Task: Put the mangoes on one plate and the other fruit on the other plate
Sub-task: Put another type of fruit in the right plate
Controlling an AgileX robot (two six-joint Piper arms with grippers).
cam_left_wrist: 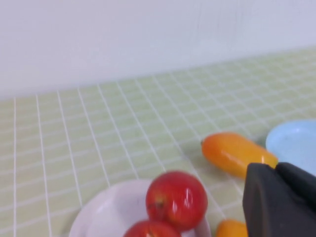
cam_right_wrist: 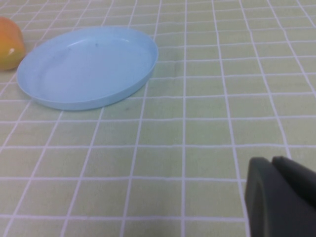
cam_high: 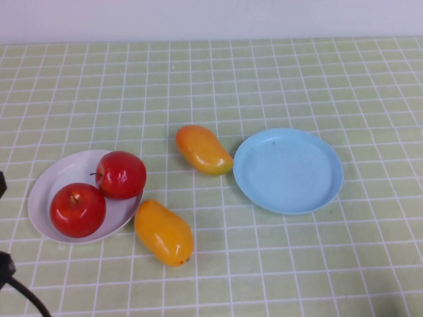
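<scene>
Two red apples [cam_high: 121,174] [cam_high: 78,209] sit together on the white plate [cam_high: 63,173] at the left. One mango [cam_high: 203,150] lies on the cloth just left of the light blue plate [cam_high: 288,170], which holds nothing. The other mango [cam_high: 164,232] lies on the cloth by the white plate's near right rim. My left gripper [cam_left_wrist: 276,168] is shut on nothing, back from the white plate [cam_left_wrist: 108,212], with an apple [cam_left_wrist: 177,200] and a mango [cam_left_wrist: 232,153] ahead of it. My right gripper [cam_right_wrist: 271,160] is shut and empty, low over the cloth, short of the blue plate [cam_right_wrist: 89,66].
A green cloth with a white grid [cam_high: 264,79] covers the table up to a pale wall [cam_high: 211,16] at the back. A dark part of the left arm and its cable [cam_high: 6,269] shows at the near left edge.
</scene>
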